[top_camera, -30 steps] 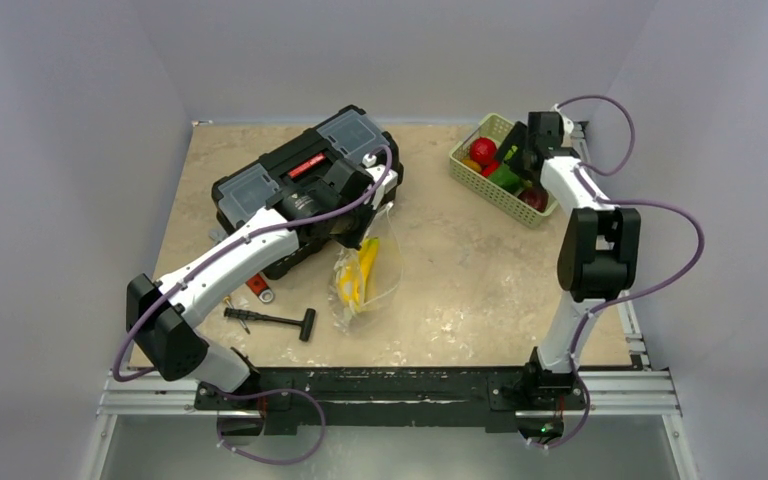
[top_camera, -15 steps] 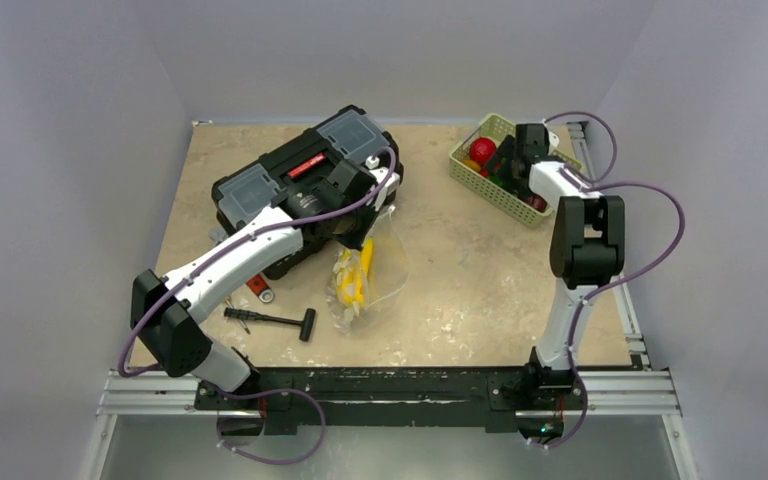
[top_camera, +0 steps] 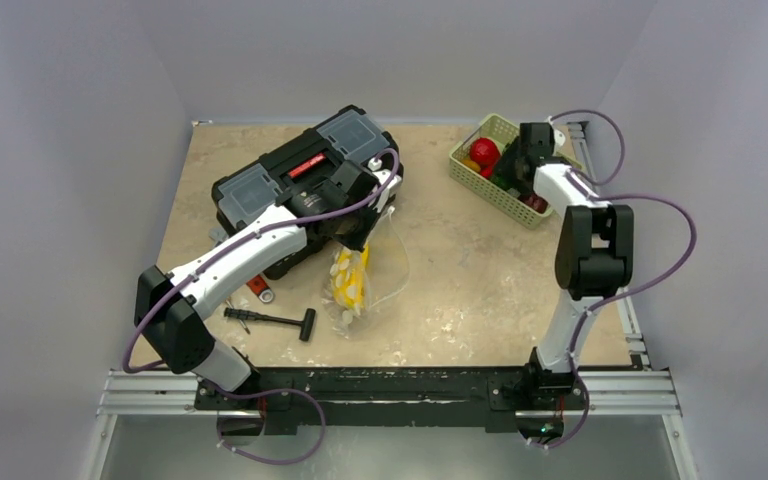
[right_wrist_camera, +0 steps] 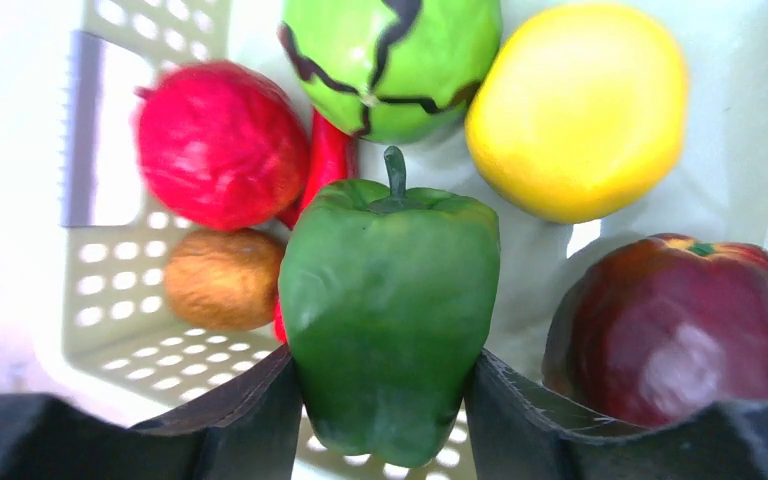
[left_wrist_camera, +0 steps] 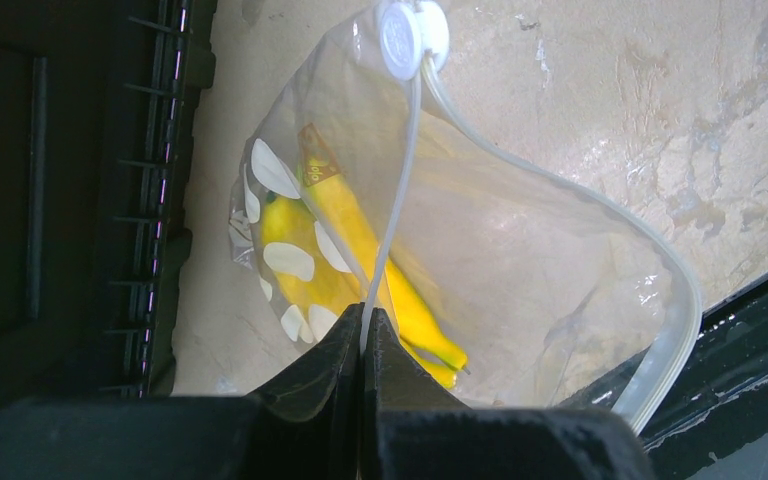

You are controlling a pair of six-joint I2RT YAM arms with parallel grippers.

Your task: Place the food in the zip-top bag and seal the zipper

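The zip-top bag (top_camera: 378,268) hangs open mid-table, clear with white dots, holding yellow banana-shaped food (left_wrist_camera: 352,235). My left gripper (left_wrist_camera: 363,312) is shut on the bag's whitish zipper strip (left_wrist_camera: 401,180), pinching it well away from the round white slider (left_wrist_camera: 412,35). In the top view the left gripper (top_camera: 368,230) sits beside the toolbox. My right gripper (right_wrist_camera: 385,365) reaches into the pale green basket (right_wrist_camera: 130,330), both fingers pressed against the sides of a green pepper (right_wrist_camera: 390,285). Around it lie a red fruit (right_wrist_camera: 220,140), a yellow fruit (right_wrist_camera: 580,110), a dark red apple (right_wrist_camera: 685,320) and a brown fruit (right_wrist_camera: 225,280).
A black toolbox (top_camera: 290,175) stands at the back left, right behind the left arm. A black-handled hammer (top_camera: 275,320) and a red-handled tool (top_camera: 258,288) lie near the front left. The basket (top_camera: 472,175) sits at the back right corner by the table edge.
The right gripper dipped into the basket and its fingers closed in onto the green pepper. The left arm kept hold of the bag.
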